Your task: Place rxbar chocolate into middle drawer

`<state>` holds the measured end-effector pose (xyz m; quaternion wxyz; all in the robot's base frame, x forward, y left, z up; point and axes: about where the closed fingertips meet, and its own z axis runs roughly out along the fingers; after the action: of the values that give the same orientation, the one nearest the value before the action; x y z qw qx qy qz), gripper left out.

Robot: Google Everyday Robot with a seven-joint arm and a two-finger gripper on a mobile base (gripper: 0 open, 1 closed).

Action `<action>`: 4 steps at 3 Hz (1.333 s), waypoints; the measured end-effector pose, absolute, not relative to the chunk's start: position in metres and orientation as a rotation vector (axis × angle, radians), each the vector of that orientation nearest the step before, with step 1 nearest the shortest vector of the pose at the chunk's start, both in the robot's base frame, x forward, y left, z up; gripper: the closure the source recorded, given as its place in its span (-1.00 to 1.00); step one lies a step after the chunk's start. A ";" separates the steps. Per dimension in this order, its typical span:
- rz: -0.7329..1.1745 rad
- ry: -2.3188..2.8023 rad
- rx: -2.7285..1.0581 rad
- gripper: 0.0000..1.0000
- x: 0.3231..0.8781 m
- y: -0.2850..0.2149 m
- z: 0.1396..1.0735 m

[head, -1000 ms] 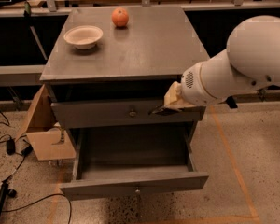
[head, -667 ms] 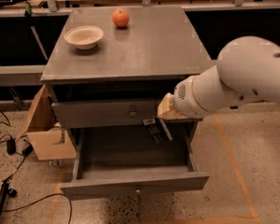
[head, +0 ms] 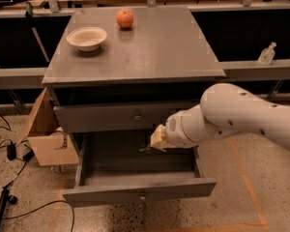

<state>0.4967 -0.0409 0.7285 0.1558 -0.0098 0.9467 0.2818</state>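
The middle drawer (head: 140, 191) stands pulled open below the closed upper drawer front (head: 135, 116); its grey inside shows and its small knob is at the front. My gripper (head: 148, 149) reaches from the right, down into the open drawer near its back middle, at the end of the white arm (head: 241, 117). The wrist hides most of the gripper. The rxbar chocolate is not visible; it does not lie on the cabinet top or on the visible drawer floor.
A white bowl (head: 87, 37) and an orange fruit (head: 124, 18) sit on the cabinet top (head: 154, 52). A cardboard box (head: 46, 137) stands left of the cabinet. Cables (head: 19, 211) lie on the floor at left. A small bottle (head: 267, 53) stands on the right ledge.
The arm has swung left and down. The gripper has gone from the upper drawer front's right end down into the open middle drawer.
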 end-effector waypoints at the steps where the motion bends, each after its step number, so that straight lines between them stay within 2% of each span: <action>1: 0.825 2.712 -0.078 1.00 0.500 -0.025 0.689; 2: 0.866 2.710 -0.186 1.00 0.511 0.003 0.653; 3: 0.920 2.696 -0.271 0.66 0.517 0.024 0.616; 4: 0.926 2.688 -0.334 0.20 0.530 0.042 0.580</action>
<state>0.5296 0.0423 0.5804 0.1392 -0.1156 0.9298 0.3204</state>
